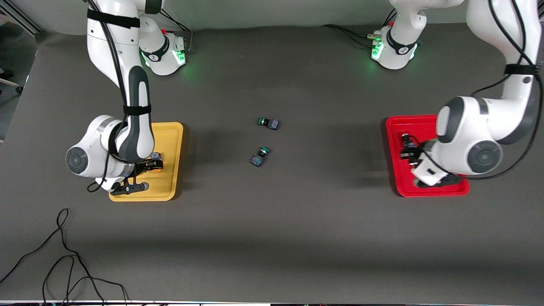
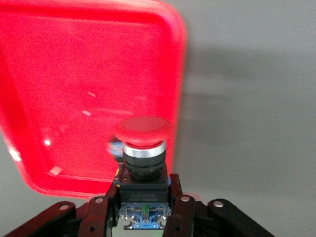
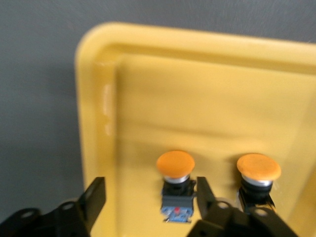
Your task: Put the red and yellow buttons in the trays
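My left gripper [image 2: 144, 193] is shut on the dark body of a red-capped button [image 2: 143, 129], held over the red tray [image 2: 74, 74] near its rim. In the front view this gripper [image 1: 411, 155] is over the red tray [image 1: 397, 178]. A second red button is not clearly seen. My right gripper [image 3: 150, 192] is open, above the yellow tray [image 3: 197, 98]. One yellow-capped button [image 3: 175, 165] stands between its fingers, close to one finger. A second yellow button [image 3: 258, 168] stands just outside that finger. In the front view the right gripper [image 1: 140, 176] is over the yellow tray [image 1: 172, 140].
Two green-capped buttons lie on the dark table mat midway between the trays, one [image 1: 268, 123] farther from the front camera and one [image 1: 260, 155] nearer. A black cable [image 1: 63, 255] loops on the mat near the front edge at the right arm's end.
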{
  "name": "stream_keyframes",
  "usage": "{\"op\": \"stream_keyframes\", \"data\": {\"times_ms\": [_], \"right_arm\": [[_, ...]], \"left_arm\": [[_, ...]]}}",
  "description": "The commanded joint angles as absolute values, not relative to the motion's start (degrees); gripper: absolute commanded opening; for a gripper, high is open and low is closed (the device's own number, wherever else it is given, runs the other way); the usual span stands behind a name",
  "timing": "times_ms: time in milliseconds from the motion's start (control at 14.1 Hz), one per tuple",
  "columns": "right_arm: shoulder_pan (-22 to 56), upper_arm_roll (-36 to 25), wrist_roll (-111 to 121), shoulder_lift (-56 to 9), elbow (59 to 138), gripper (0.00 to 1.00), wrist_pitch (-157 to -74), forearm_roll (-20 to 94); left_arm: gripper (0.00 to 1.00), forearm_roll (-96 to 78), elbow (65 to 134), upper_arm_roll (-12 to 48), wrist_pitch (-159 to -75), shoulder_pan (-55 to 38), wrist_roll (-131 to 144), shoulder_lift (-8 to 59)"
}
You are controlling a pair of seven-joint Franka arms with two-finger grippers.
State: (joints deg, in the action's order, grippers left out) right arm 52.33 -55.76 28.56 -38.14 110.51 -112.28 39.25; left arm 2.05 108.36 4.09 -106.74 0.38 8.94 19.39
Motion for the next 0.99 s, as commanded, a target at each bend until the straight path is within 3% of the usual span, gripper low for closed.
{"op": "stream_keyframes", "data": {"times_ms": [0, 284, 569, 640, 711, 924], "right_arm": [[53.9, -61.2, 23.5, -35.5, 102.8, 1.0, -101.9, 35.1], [58.4, -69.6, 21.5, -33.8, 96.2, 1.0, -92.1, 31.2], [63.2, -76.1, 21.4, -33.8, 93.2, 1.0, -89.6, 29.9], [63.2, -76.5, 21.3, -33.6, 91.9, 1.0, -88.3, 29.6], [62.8, -76.3, 21.2, -32.5, 89.9, 1.0, -87.3, 28.1], [60.1, -69.0, 13.4, -22.1, 89.2, 1.0, -87.1, 18.6]], "left_arm": [[0.0, 5.2, 116.3, 4.7, -115.7, 5.0, 1.0, 17.4], [0.0, 8.0, 119.1, 4.7, -126.4, 11.3, -6.6, 21.3], [0.0, 8.1, 121.4, 4.7, -131.3, 13.0, -6.9, 23.6], [0.38, 8.0, 121.5, 4.7, -131.5, 13.0, -6.9, 23.6], [0.99, 8.0, 121.4, 4.7, -131.4, 13.0, -6.8, 23.7], [1.0, 8.0, 120.7, 4.9, -128.3, 12.6, -5.9, 21.0]]}}
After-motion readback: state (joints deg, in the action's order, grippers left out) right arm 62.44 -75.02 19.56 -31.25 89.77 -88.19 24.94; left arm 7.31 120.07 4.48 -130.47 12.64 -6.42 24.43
